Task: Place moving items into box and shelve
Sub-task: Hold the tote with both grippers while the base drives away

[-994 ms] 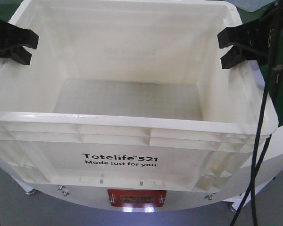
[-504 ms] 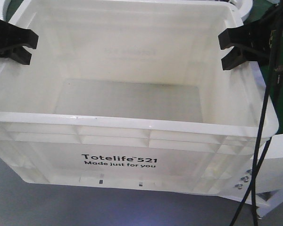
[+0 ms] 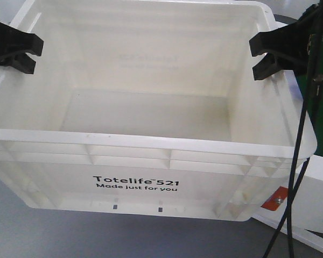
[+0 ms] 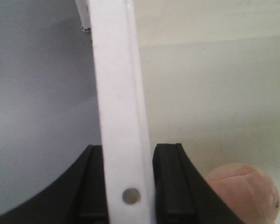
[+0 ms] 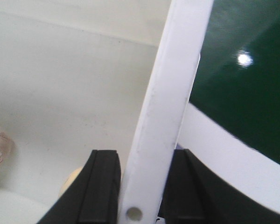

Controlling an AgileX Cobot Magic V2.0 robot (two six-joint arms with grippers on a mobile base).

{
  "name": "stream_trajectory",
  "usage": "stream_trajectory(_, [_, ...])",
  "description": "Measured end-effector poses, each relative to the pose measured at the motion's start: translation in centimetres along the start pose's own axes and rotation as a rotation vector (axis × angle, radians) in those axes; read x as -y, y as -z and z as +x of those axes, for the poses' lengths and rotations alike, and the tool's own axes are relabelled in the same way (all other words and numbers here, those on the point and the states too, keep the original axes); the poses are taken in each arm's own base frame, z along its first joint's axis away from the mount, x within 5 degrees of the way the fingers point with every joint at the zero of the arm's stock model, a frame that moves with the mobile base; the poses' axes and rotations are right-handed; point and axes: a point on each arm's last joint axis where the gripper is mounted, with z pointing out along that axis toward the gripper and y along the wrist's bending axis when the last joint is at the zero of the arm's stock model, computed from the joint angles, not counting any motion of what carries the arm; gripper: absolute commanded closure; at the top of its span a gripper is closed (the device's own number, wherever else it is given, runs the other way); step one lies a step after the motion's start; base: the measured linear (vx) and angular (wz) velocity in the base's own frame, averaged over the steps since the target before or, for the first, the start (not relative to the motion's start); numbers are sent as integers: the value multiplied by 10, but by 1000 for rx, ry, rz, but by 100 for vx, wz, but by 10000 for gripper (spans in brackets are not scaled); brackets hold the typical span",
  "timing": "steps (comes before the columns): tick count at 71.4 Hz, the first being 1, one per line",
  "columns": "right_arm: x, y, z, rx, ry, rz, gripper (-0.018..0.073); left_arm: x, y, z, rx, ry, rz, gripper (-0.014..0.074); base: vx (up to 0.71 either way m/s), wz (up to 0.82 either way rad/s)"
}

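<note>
Clamping box (image 3: 134, 161) rim: left hand (image 3: 36, 55), right hand (image 3: 254, 59).

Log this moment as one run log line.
phase: box held by both arms | left gripper: shut on left rim | right gripper: shut on right rim | box: upright, open top

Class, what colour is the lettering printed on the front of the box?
Black lettering on the white box; it shows best in the exterior front-facing view.
</note>
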Motion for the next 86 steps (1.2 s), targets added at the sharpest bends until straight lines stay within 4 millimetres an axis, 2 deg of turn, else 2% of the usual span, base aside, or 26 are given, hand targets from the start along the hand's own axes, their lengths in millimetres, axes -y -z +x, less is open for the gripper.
stream_trajectory(56, [0, 0, 0, -2, 0, -3, 571, 0, 0, 0, 0, -1, -1, 613, -12, 47])
stream_trajectory(86, [0, 0, 1, -6, 1, -3, 571, 0, 0, 0, 0, 0, -1, 613, -8, 62])
